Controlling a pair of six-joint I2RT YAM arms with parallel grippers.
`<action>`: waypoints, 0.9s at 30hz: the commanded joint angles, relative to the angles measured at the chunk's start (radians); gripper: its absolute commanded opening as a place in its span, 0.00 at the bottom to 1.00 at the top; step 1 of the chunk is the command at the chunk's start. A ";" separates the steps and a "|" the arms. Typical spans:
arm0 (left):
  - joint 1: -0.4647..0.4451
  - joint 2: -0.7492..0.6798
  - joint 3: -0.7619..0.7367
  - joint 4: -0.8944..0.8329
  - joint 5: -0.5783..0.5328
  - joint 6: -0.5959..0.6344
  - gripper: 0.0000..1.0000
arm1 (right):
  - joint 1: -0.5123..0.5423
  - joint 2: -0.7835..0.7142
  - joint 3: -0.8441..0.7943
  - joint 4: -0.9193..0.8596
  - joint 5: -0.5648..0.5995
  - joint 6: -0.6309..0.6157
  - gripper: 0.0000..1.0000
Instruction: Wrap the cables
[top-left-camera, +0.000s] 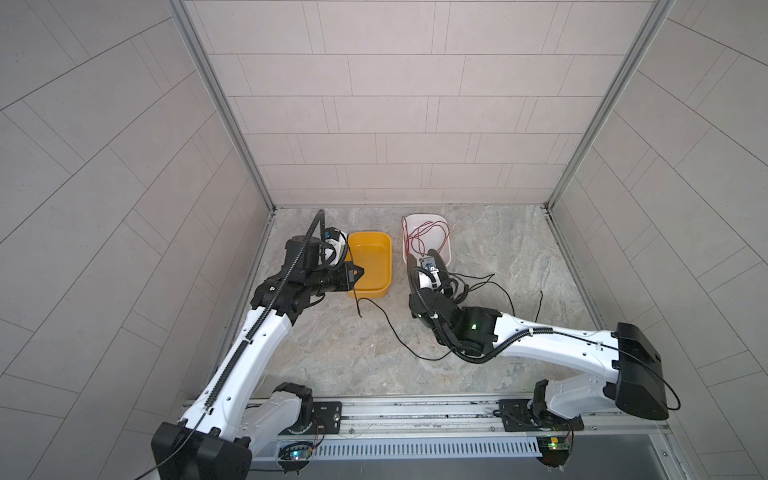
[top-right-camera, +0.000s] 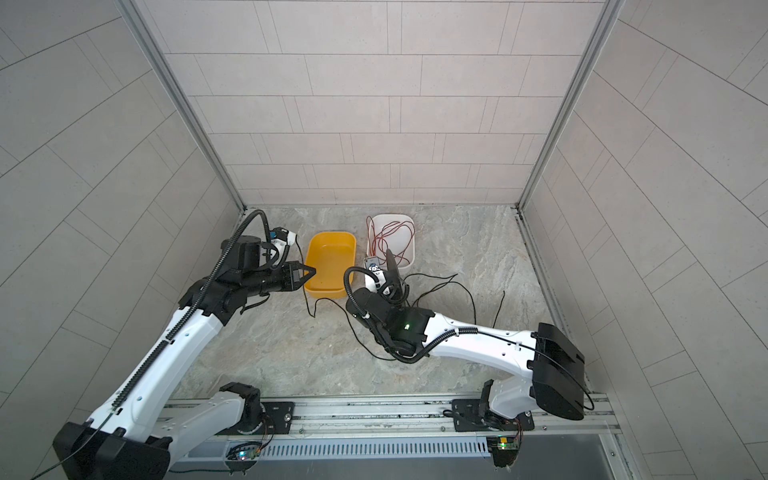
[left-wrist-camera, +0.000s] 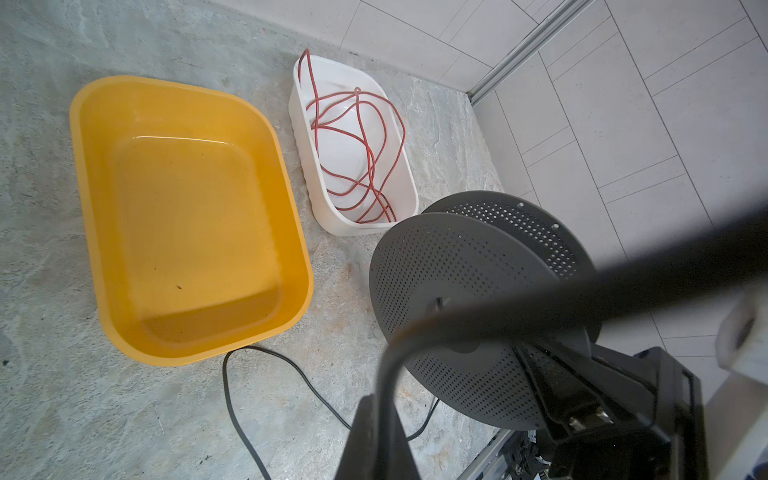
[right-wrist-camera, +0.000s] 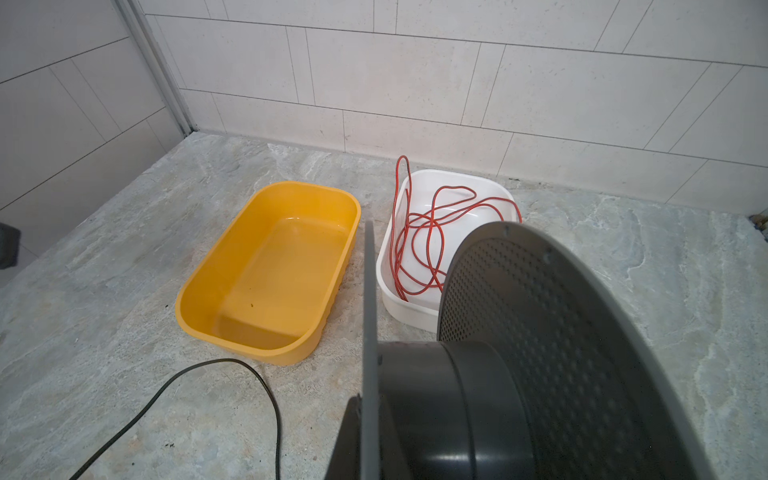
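The cables are one thin black wire (top-left-camera: 390, 328) (top-right-camera: 357, 336) lying in loose loops on the stone floor, in front of the yellow bin and to the right of the spool (top-left-camera: 498, 286). My left gripper (top-left-camera: 359, 272) (top-right-camera: 311, 272) (left-wrist-camera: 382, 415) is shut on a stretch of this wire, which rises blurred from the fingertips toward the spool. My right gripper (top-left-camera: 419, 282) (top-right-camera: 390, 282) (right-wrist-camera: 365, 415) is shut on the flange of a grey perforated spool (left-wrist-camera: 457, 291) (right-wrist-camera: 540, 332), held above the floor beside the white bin. The spool's core looks bare.
An empty yellow bin (top-left-camera: 374, 293) (top-right-camera: 328, 291) (left-wrist-camera: 187, 357) (right-wrist-camera: 249, 357) stands next to my left gripper. A white bin (top-left-camera: 424, 216) (top-right-camera: 392, 216) (left-wrist-camera: 361, 228) (right-wrist-camera: 457, 172) behind the spool holds a tangled red wire (left-wrist-camera: 365, 158) (right-wrist-camera: 419, 232). Tiled walls close three sides.
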 joint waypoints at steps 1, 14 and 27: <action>0.000 -0.012 -0.007 -0.018 -0.016 0.014 0.00 | 0.006 0.018 -0.009 0.106 0.086 0.049 0.00; 0.000 -0.011 -0.013 -0.016 -0.019 0.008 0.00 | 0.004 0.189 0.027 0.153 0.136 0.153 0.00; 0.000 -0.012 -0.017 -0.012 -0.018 0.006 0.00 | 0.001 0.252 0.069 0.181 0.149 0.138 0.07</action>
